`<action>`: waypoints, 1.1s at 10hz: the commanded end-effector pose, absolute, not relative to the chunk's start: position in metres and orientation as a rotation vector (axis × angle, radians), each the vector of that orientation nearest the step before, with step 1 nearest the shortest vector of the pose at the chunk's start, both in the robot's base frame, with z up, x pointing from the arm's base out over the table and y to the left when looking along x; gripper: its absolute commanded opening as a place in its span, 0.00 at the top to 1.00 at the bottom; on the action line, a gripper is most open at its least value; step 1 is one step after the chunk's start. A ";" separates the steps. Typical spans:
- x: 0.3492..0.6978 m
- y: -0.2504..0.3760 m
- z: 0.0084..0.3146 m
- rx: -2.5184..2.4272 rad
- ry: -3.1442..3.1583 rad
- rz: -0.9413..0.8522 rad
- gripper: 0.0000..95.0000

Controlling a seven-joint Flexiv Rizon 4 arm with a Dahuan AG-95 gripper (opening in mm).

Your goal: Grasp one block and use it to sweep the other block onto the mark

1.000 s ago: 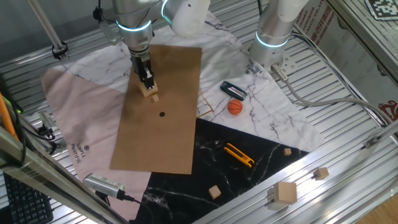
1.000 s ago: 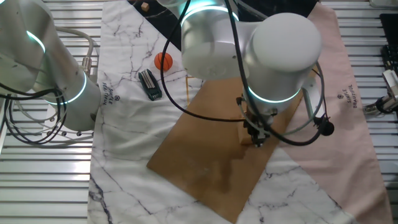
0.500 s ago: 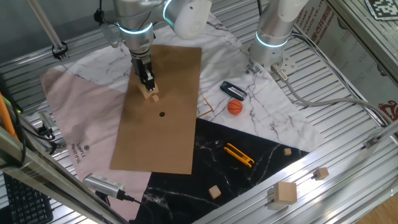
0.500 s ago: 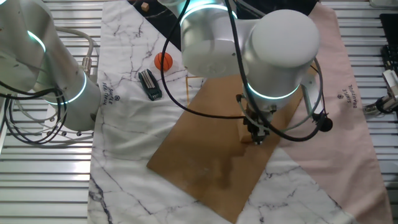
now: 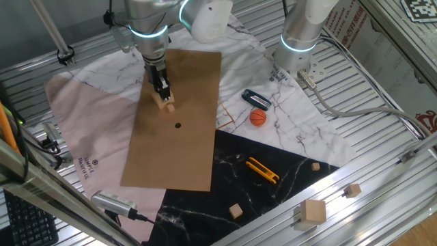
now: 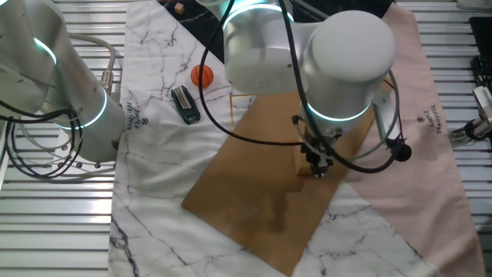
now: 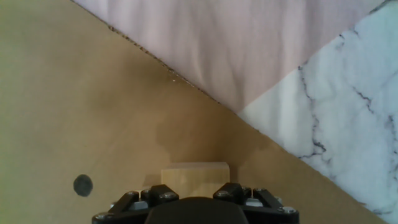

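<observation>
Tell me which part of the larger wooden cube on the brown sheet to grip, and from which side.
Grip the larger wooden cube by two opposite flat side faces, coming straight down from above. It sits flat on the brown sheet, so its top is free and its vertical faces are parallel and plain. The hand is already at it from above; its fingers hide in the fixed views whether it is shut on it.

Robot lab: slatted aluminium table (image 5: 382,130), second arm (image 5: 300,34), cables (image 5: 355,102).

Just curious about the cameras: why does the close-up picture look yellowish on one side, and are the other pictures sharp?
Hand view: a yellow-green cast tints the left of the brown board, and the wooden block looks soft. Both fixed views are evenly lit and fairly sharp; glowing rings show on the arms.
</observation>
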State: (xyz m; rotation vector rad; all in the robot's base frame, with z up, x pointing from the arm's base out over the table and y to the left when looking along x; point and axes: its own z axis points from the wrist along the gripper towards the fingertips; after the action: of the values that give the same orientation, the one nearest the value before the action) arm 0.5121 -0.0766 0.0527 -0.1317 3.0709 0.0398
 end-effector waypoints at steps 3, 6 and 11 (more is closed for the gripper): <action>0.512 -0.074 0.055 -0.135 3.069 0.037 1.00; 0.512 -0.072 0.056 -0.132 3.069 0.036 1.00; 0.512 -0.069 0.057 -0.127 3.069 0.040 1.00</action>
State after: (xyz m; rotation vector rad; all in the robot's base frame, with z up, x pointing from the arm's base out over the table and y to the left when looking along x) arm 0.5122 -0.0685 0.0563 -0.1267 3.0694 0.0412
